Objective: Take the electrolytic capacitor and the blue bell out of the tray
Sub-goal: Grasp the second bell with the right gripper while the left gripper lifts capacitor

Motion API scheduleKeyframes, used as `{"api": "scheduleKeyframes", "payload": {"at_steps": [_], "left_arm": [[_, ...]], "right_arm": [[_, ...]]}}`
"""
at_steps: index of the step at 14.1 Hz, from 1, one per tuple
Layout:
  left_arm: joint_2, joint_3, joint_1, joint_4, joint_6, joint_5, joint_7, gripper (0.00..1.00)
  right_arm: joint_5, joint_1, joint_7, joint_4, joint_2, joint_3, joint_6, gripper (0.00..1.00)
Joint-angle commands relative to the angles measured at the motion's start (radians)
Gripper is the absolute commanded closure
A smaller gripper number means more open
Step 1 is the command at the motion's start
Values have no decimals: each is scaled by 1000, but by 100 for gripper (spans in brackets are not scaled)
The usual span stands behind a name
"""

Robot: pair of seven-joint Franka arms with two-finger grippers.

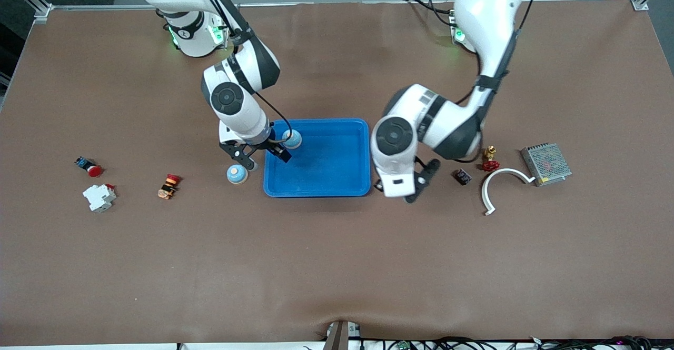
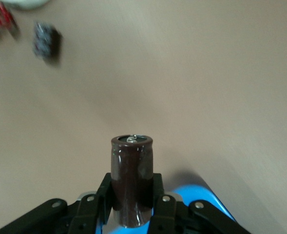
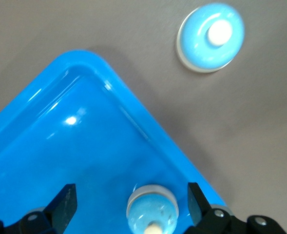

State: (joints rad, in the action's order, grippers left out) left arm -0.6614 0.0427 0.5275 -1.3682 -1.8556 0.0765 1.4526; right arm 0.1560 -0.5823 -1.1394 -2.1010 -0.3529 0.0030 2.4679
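Observation:
My left gripper (image 2: 131,202) is shut on a dark brown capacitor (image 2: 131,178), held upright above the table just beside the blue tray (image 2: 209,197). In the front view this gripper (image 1: 399,189) hangs at the tray's (image 1: 316,189) edge toward the left arm's end, and its hand hides the capacitor. My right gripper (image 3: 131,202) stands open over the tray's (image 3: 60,146) corner, with a light blue bell (image 3: 152,208) lying in the tray below, between the fingers. The front view shows that bell (image 1: 291,138) and the right gripper (image 1: 260,154) beside it.
A second blue bell (image 1: 237,173) (image 3: 210,36) sits on the table outside the tray. Toward the right arm's end lie a red button (image 1: 89,167), a white breaker (image 1: 99,197) and an orange part (image 1: 168,186). Toward the left arm's end: a dark component (image 1: 462,176), brass valve (image 1: 489,159), white curved piece (image 1: 500,184), metal box (image 1: 546,163).

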Motion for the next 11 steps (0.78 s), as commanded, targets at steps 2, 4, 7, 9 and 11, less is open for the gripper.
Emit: {"api": "scheduleKeyframes", "payload": {"at_steps": [2, 4, 7, 9, 11], "left_arm": [[42, 3, -115, -34, 101, -11, -200, 100], [54, 3, -176, -43, 125, -11, -302, 100], [51, 2, -260, -55, 130, 2, -426, 100], [57, 3, -334, -89, 130, 5, -588, 100], [89, 3, -392, -152, 121, 5, -775, 100]], "right_arm": [[22, -42, -26, -50, -12, -5, 91, 0], [22, -63, -60, -51, -34, -5, 123, 0], [22, -82, -68, -51, -52, -5, 137, 0], [22, -96, -77, -53, -54, -5, 132, 0], [22, -106, -77, -54, -63, -5, 126, 0]]}}
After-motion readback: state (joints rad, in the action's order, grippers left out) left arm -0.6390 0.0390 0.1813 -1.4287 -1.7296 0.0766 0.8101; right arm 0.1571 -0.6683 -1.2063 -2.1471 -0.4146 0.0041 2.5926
